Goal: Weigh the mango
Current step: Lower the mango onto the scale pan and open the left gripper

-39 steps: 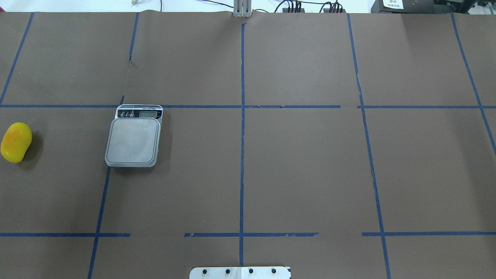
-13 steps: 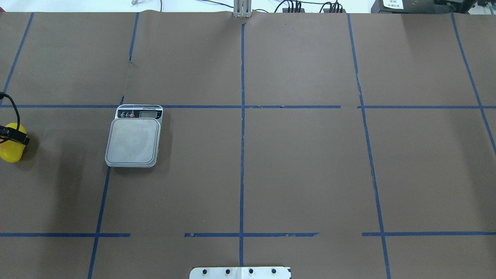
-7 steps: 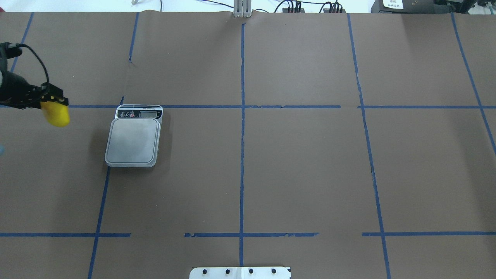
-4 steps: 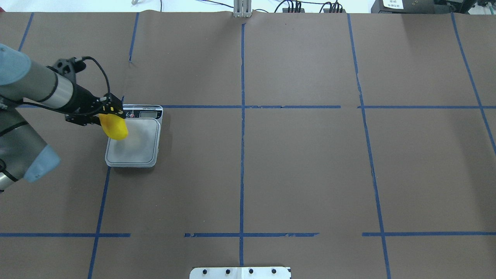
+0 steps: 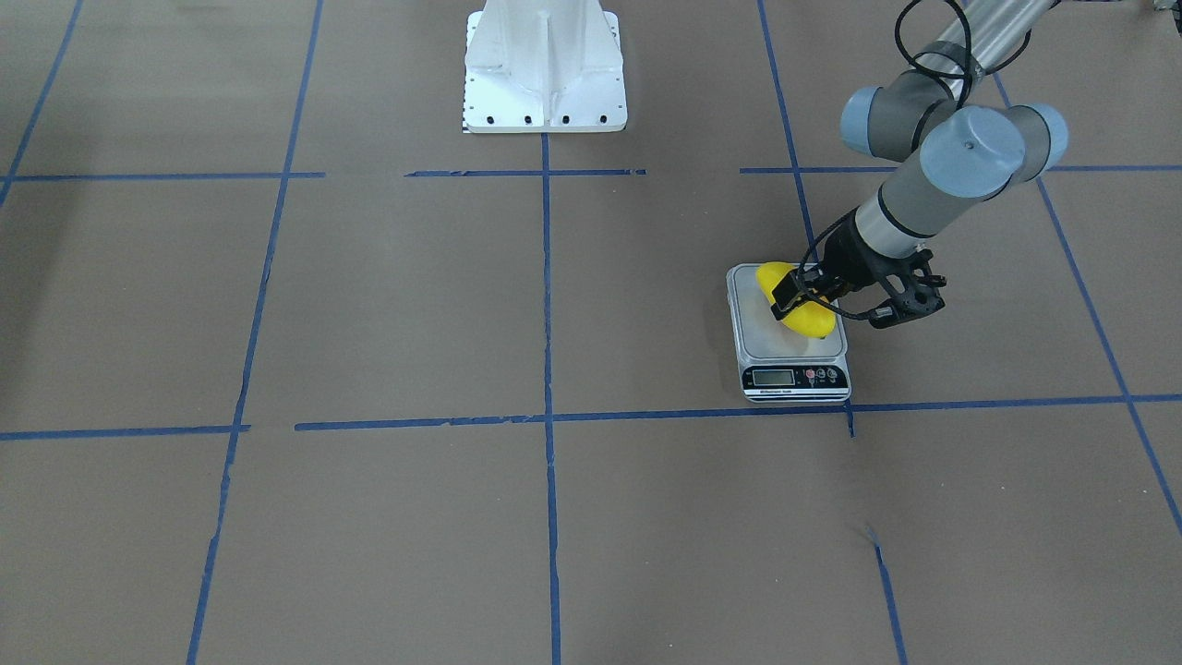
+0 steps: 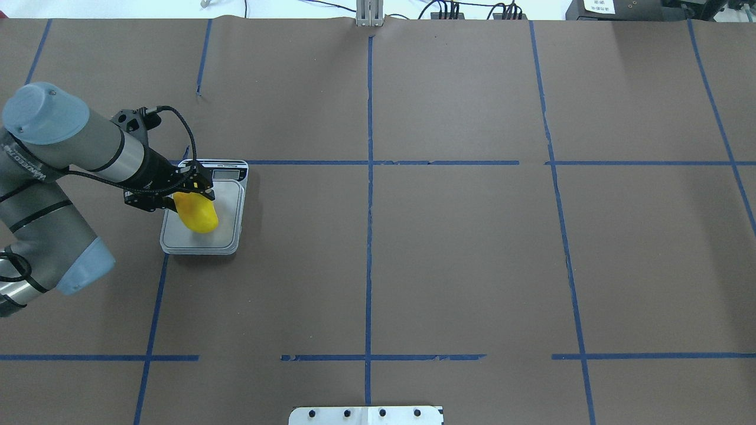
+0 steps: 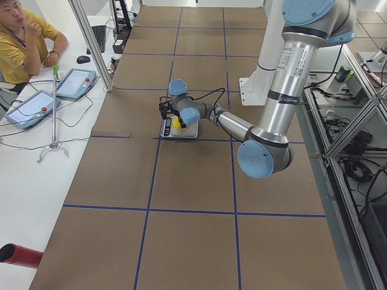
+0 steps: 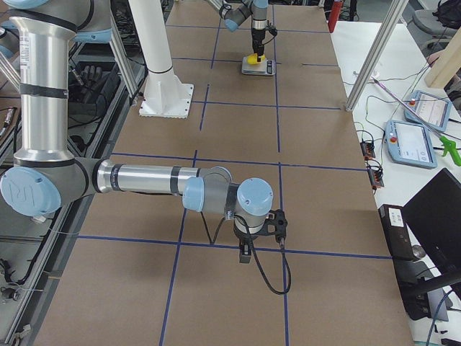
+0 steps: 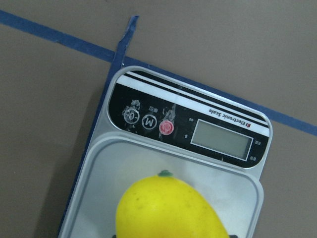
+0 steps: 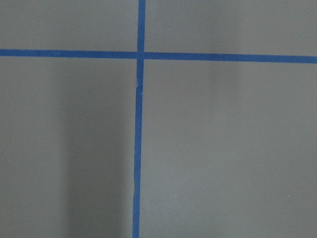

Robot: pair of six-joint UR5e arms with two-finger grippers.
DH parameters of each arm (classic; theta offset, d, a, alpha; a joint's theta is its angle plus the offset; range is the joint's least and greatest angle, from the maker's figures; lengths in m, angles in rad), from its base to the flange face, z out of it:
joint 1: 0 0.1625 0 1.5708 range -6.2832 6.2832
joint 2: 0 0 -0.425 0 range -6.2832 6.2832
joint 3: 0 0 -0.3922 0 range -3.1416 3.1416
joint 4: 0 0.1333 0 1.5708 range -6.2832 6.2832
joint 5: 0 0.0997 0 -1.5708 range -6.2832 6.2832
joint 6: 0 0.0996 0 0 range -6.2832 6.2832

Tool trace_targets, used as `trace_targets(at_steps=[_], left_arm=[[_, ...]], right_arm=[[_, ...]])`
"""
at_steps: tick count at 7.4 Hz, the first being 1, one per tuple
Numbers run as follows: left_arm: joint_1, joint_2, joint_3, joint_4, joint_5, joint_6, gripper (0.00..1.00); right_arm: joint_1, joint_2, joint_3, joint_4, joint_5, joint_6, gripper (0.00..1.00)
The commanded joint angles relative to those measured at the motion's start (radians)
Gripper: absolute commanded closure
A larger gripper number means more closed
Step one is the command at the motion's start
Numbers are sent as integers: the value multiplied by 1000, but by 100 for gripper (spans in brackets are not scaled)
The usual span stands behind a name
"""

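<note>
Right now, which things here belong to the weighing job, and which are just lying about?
In the job: the mango, held by the left gripper; the grey scale under it.

Just about: the right gripper, over bare table; the tablets and a red tube on the side bench.

left claw (image 6: 188, 196) clamped on mango (image 6: 201, 218) | right claw (image 8: 259, 229) low, pointing down; grip open
</note>
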Motion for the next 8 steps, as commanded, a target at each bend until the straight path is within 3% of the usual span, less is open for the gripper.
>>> trace_targets(at_steps=[1,2,3,4,5,6,8], left_arm=[[-4,0,-4,16,3,2,100],[-8,0,-2,17,18,3,100],[1,2,2,17,103,9,100],[-1,2,-5,20,106,14,100],[1,-7,-4,26,107,12,93],[1,-9,-2,26,113,14,1],[-1,-10,-10,26,109,15,0]], right_arm=[[0,0,0,0,0,0,0],[0,0,0,0,0,0,0],[0,0,0,0,0,0,0],[0,0,0,0,0,0,0],[0,0,0,0,0,0,0],[0,0,0,0,0,0,0],[0,0,0,0,0,0,0]])
